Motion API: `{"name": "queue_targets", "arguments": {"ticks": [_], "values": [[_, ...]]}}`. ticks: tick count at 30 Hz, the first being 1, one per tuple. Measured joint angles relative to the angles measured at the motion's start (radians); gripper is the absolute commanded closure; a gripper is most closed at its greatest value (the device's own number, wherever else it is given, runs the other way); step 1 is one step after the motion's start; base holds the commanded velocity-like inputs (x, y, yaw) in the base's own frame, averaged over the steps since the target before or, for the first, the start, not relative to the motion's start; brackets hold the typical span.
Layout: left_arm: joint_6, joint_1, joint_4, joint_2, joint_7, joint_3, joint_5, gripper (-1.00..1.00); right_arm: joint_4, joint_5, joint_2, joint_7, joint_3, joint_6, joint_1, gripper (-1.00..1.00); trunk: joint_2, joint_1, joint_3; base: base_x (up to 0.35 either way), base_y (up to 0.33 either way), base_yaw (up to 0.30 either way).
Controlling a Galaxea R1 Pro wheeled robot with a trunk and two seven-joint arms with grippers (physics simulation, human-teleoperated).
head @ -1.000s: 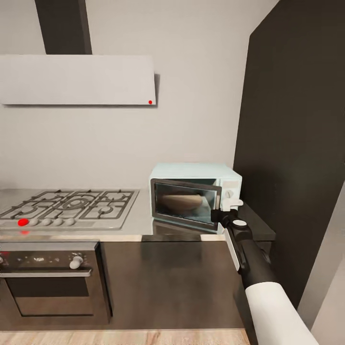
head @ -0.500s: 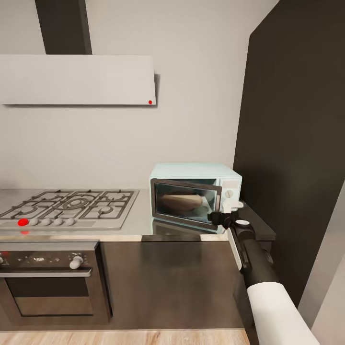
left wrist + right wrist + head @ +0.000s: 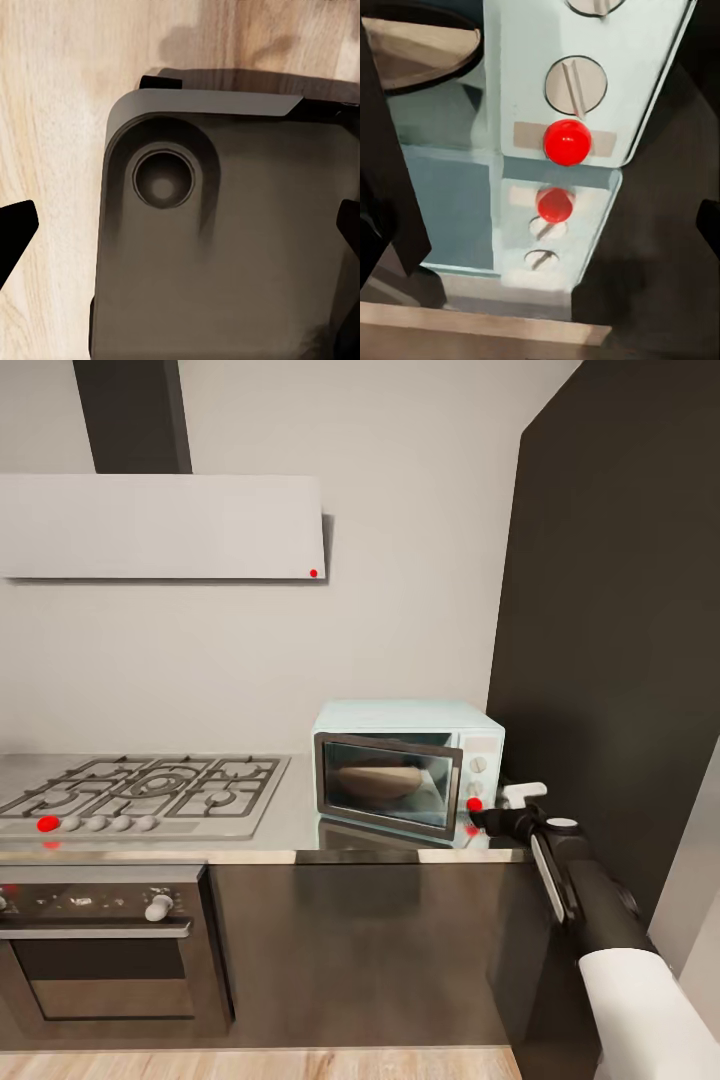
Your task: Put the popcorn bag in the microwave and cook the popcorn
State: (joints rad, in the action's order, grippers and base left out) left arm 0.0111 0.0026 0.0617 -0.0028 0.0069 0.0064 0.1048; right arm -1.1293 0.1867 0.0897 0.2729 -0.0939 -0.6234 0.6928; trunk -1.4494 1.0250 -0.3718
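Note:
The pale mint-blue microwave (image 3: 400, 765) stands on the steel countertop (image 3: 295, 815) with its dark glass door ajar. Through the glass a tan-brown shape shows dimly, the popcorn bag (image 3: 375, 780) inside. On the control panel a round indicator light (image 3: 474, 804) glows red below two white knobs; the right wrist view has the light (image 3: 567, 142) close up, mirrored in the worktop. My right gripper (image 3: 497, 810) hangs just right of the panel, open, holding nothing. My left gripper (image 3: 180, 229) is open over my own grey base.
A gas hob (image 3: 140, 790) with a red-lit knob lies left of the microwave, a built-in oven (image 3: 100, 940) beneath it. A range hood (image 3: 160, 525) hangs above. A tall dark cabinet (image 3: 610, 660) walls in the right side. The floor (image 3: 250, 1065) is wooden.
The microwave door, ajar a second ago, is still ajar. The indicator light has turned red. My right gripper has drawn back to the right, away from the door and panel.

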Motion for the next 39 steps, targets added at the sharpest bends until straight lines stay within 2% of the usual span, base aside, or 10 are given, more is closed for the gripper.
{"name": "queue_targets", "arguments": {"ticks": [2, 5, 8, 18, 29, 31, 33, 34, 35, 39], "values": [[0.0, -0.001, 0.0, 0.0, 0.0, 0.0, 0.0, -1.0, 0.0, -0.001, 0.008, -0.003, -0.014, 0.005, 0.0, -1.0, 0.0, 0.0, 0.0, 0.0, 0.0, 0.0], [0.0, 0.0, 0.0, 0.0, 0.0, 0.0, 0.0, -1.0, 0.0, -0.002, 0.01, -0.008, -0.062, 0.01, 0.0, -1.0, 0.0, 0.0, 0.0, 0.0, 0.0, 0.0], [0.0, 0.0, 0.0, -0.001, 0.0, 0.0, 0.0, -1.0, -0.001, -0.001, 0.009, -0.01, -0.08, 0.012, 0.0, -1.0, 0.0, 0.0, 0.0, 0.007, 0.0, 0.0], [0.0, 0.0, 0.0, 0.0, 0.0, -0.001, 0.0, -1.0, 0.0, -0.001, -0.01, -0.032, -0.084, 0.025, 0.0, -1.0, 0.0, -0.001, 0.0, 0.249, 0.0, 0.0], [0.0, 0.0, 0.0, 0.0, 0.0, 0.0, 0.0, -1.0, 0.012, -0.014, -0.011, -0.02, -0.076, 0.034, 0.0, -1.0, 0.0, 0.0, 0.0, 0.106, 0.0, 0.0], [0.0, 0.0, 0.0, 0.0, 0.0, 0.0, 0.0, -1.0, 0.013, -0.015, -0.01, -0.009, -0.075, 0.034, 0.0, -1.0, 0.0, 0.0, 0.0, 0.001, 0.0, 0.0], [0.0, 0.0, 0.0, 0.0, 0.0, 0.0, 0.0, -1.0, 0.032, -0.015, -0.01, 0.059, -0.073, 0.06, 0.0, -1.0, 0.0, 0.0, 0.0, 0.0, 0.0, 0.0], [0.0, 0.0, 0.0, 0.0, 0.0, 0.0, 0.0, -1.0, 0.053, -0.003, -0.008, 0.101, -0.074, 0.098, 0.0, -1.0, 0.0, 0.0, 0.0, 0.0, 0.0, 0.0], [0.0, 0.0, 0.0, 0.0, 0.0, 0.0, 0.0, -1.0, 0.063, 0.002, -0.008, 0.127, -0.09, 0.121, 0.0, -1.0, 0.0, 0.0, 0.0, 0.0, 0.0, 0.0], [0.0, 0.0, 0.0, 0.0, 0.0, 0.0, 0.0, -1.0, 0.068, 0.006, -0.007, 0.145, -0.099, 0.136, 0.0, -1.0, 0.0, 0.0, 0.0, 0.0, 0.0, 0.0]]}}
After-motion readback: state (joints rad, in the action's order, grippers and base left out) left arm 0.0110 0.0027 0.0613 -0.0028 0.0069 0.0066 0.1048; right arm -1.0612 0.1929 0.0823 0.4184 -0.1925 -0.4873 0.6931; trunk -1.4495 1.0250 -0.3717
